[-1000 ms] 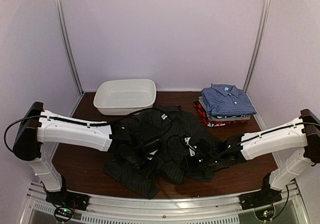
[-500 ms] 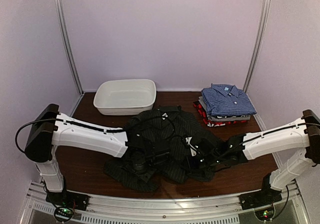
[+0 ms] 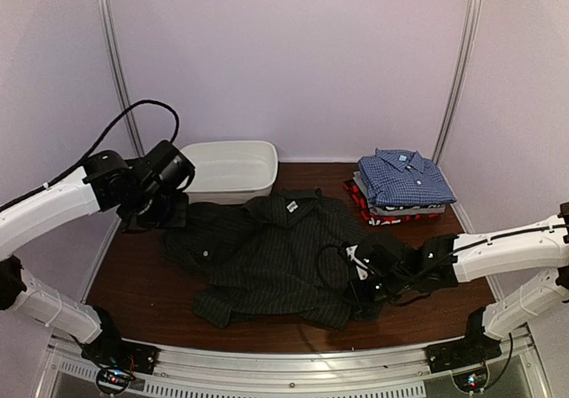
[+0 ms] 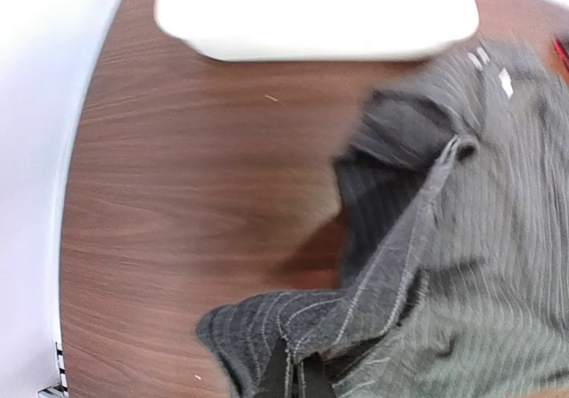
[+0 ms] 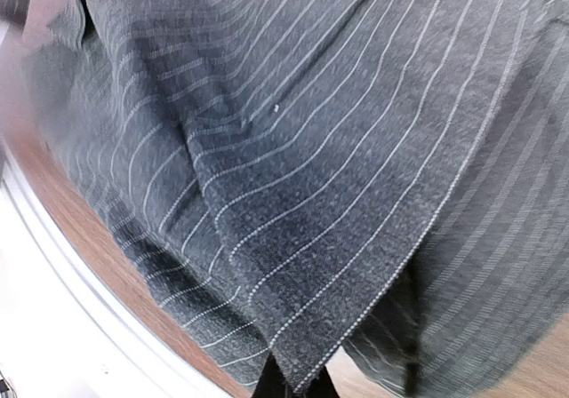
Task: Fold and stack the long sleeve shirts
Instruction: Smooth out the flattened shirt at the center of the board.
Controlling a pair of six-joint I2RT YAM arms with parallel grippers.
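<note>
A corner of the black pinstriped cloth shirt [image 3: 267,247] is clenched by the left gripper [image 4: 295,373]. The shirt lies rumpled on the brown wooden table [image 3: 133,282]. Its near hem is pinched by the right gripper [image 5: 293,382]. The two ends should be drawn apart evenly and low, so that the cloth is spread flat.

Overhead view: soft, even light from above, no hard shadows, pale walls with a lilac cast, low sharpness overall. The pinstriped shirt [image 3: 276,256] reads as a dark mass with its stripes barely resolved. Left wrist view: white tub [image 4: 311,16] blown out along the top, wall at left clipped to white. Upper right of the cloth is smeared by blur, wood grain of the table [image 4: 178,194] fairly crisp, soft shadow under the raised fold. Right wrist view: very close, stripes sharp mid-frame, top-left corner and bright bottom-left edge out of focus.
</note>
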